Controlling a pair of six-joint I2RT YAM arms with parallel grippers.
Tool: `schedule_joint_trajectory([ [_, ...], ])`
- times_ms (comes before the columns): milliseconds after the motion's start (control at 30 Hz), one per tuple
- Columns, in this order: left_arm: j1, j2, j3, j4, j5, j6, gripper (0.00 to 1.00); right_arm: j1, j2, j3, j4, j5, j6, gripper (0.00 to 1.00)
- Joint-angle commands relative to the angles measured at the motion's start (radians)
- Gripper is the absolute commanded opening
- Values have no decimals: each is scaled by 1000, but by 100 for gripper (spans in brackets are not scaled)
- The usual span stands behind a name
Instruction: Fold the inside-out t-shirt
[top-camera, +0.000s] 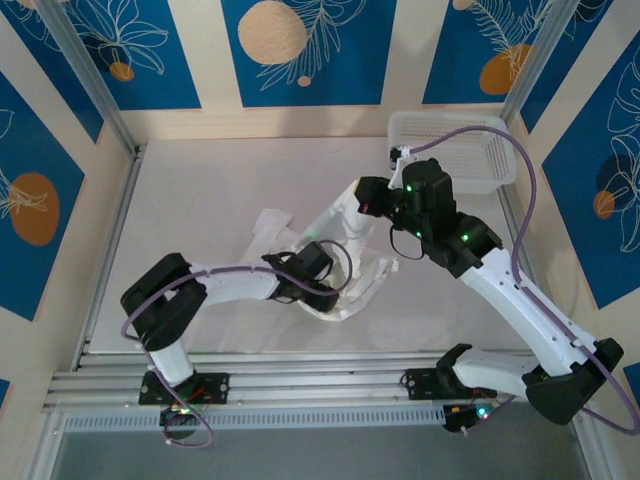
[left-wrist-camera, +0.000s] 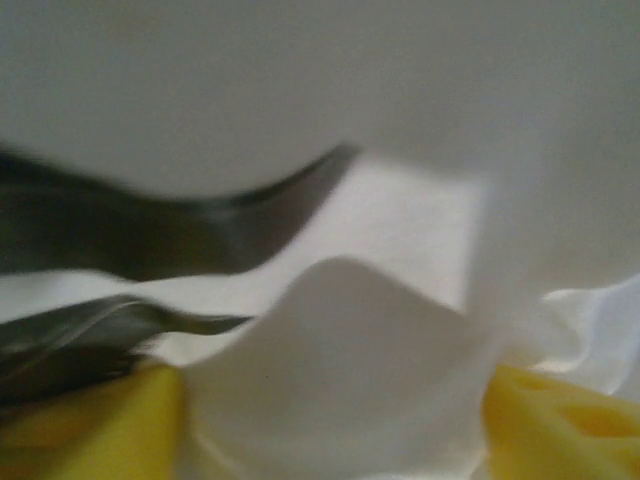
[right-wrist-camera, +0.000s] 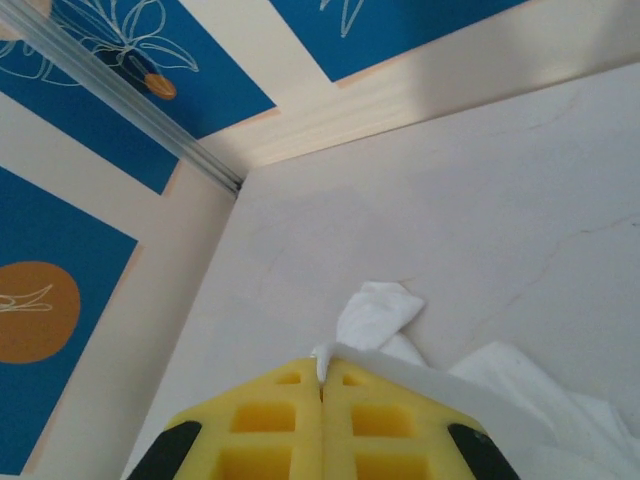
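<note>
The inside-out t-shirt (top-camera: 350, 232) is a crumpled white heap mid-table, with one sleeve (top-camera: 270, 222) spread toward the left. My right gripper (top-camera: 366, 197) is shut on an edge of the shirt and holds it up off the table; in the right wrist view the yellow fingers (right-wrist-camera: 270, 420) pinch a thin white hem at the gripper's tip (right-wrist-camera: 322, 372), and more of the shirt (right-wrist-camera: 377, 310) lies below. My left gripper (top-camera: 330, 275) sits low in the heap. Its yellow fingers (left-wrist-camera: 560, 420) stand apart, open, with a bulge of the shirt's cloth (left-wrist-camera: 340, 350) between them.
A white plastic mesh basket (top-camera: 495, 168) stands at the back right, just behind the right arm. Bare pale tabletop (top-camera: 200, 190) stretches left and behind the shirt. Aluminium rails (top-camera: 110, 230) frame the table, and blue-patterned walls close it in.
</note>
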Motion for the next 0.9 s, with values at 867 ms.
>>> schedule_joint_trajectory([
  [867,528,-22,845,-305,138,207,11,287,44,418,-251,766,-284,0],
])
